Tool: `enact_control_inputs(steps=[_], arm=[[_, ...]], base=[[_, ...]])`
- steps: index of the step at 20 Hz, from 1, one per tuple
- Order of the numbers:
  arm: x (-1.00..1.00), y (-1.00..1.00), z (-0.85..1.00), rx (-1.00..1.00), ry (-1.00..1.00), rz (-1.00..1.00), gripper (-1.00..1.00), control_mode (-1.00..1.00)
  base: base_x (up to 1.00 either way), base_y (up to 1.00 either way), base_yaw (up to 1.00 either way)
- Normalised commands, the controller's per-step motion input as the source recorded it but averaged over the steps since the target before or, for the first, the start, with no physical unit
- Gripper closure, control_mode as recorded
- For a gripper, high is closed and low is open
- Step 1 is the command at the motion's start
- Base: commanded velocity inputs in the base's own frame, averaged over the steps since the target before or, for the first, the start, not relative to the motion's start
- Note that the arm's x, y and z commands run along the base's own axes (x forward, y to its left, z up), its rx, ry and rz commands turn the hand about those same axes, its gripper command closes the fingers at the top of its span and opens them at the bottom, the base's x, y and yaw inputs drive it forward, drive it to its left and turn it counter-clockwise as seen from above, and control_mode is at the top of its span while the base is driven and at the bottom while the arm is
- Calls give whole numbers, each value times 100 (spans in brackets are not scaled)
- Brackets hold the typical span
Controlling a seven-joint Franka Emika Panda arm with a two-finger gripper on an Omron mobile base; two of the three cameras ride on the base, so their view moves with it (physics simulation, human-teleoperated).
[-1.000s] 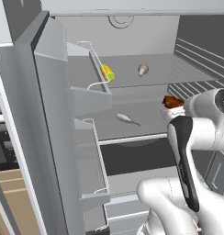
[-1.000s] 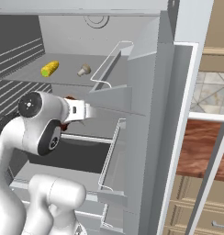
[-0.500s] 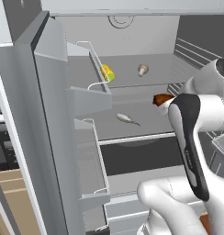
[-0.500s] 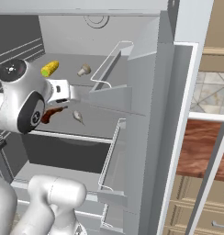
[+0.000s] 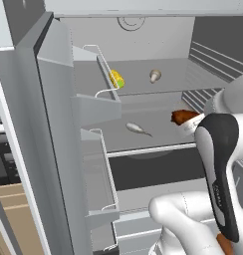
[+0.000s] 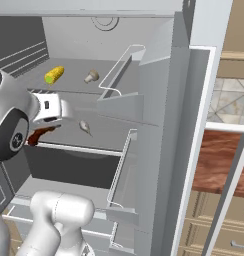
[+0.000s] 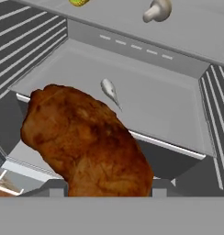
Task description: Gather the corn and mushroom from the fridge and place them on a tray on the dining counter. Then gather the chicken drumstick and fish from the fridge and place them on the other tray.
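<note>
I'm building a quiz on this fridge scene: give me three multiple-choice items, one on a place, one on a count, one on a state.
1. Where does the fish lie?
A. upper shelf
B. middle shelf
C. door bin

2. How many foods sit on the upper shelf?
A. two
B. three
C. none

3. The chicken drumstick is:
A. on a tray
B. in a door bin
C. held by the gripper

Key: 1 B, it lies below the corn and mushroom. 2 A, just those two. 3 C, it sits between the finger tips in the hand view.
</note>
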Motion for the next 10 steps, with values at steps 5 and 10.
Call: enact_control_inputs(steps=[5,10], arm=[[-1,0,0,0,-3,-1,100,-100],[0,0,0,0,0,0,100,-100]], base=[[0,0,0],[0,0,0]])
